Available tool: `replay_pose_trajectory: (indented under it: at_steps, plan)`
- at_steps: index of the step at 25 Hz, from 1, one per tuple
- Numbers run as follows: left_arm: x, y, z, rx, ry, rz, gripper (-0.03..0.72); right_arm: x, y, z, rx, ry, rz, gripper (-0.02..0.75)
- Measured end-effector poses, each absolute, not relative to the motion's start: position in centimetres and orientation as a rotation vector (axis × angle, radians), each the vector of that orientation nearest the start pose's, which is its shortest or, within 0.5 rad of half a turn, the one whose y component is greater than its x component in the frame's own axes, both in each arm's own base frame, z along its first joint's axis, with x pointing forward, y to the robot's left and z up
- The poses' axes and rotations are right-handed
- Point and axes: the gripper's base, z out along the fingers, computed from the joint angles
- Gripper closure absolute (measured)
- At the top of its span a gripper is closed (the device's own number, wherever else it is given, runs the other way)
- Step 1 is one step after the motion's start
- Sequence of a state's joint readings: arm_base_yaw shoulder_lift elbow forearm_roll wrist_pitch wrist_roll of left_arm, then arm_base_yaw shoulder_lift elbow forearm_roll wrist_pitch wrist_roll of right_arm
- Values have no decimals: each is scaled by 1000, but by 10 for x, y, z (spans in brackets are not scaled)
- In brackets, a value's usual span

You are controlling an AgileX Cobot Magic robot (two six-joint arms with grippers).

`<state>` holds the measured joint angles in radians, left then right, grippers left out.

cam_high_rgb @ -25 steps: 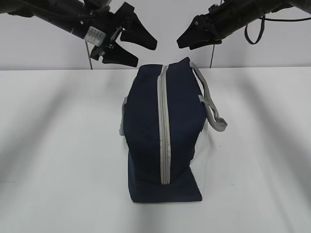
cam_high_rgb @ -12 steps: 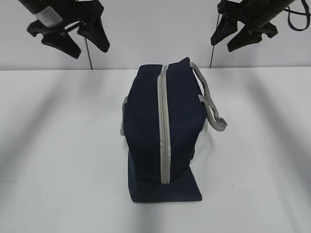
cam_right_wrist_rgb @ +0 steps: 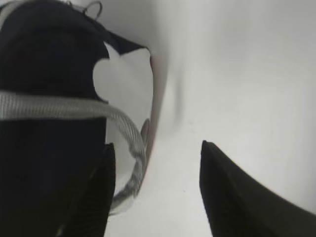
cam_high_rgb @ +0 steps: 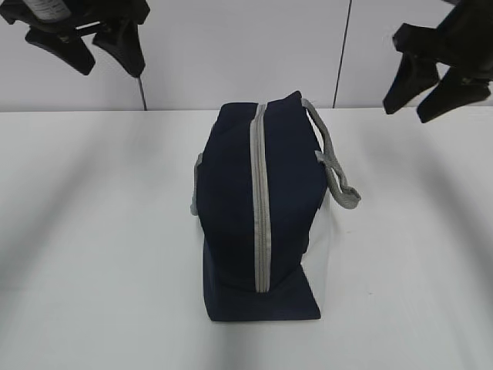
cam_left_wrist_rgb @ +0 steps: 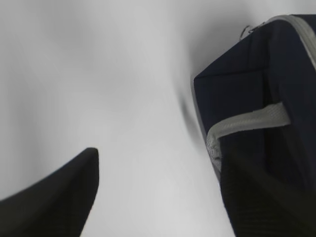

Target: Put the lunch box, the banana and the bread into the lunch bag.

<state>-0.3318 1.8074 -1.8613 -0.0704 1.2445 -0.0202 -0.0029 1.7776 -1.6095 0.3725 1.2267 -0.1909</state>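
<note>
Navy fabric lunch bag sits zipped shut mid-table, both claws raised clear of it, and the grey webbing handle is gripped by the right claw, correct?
Not quite. The exterior view shows the right claw open, holding nothing, apart from the grey webbing handle. The rest stands.

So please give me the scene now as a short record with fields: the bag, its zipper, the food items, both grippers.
lunch bag: on the white table, between the arms
zipper: closed along the top
handle: grey, hanging on the right side
lunch box, banana, bread: not visible in any view
left gripper: open, raised, holding nothing
right gripper: open, raised, holding nothing
</note>
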Motion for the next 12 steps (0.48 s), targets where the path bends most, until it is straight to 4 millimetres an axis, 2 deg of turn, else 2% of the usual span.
replay_pose_trajectory:
  at_steps: [5,12]
  plan:
    - [330,-119,358,416,2716,-171,177,315,25,330,-156,2747,382,332]
    - [256,-93,355,410,2712,-170,177,244,19,345,-171,2650,269,332]
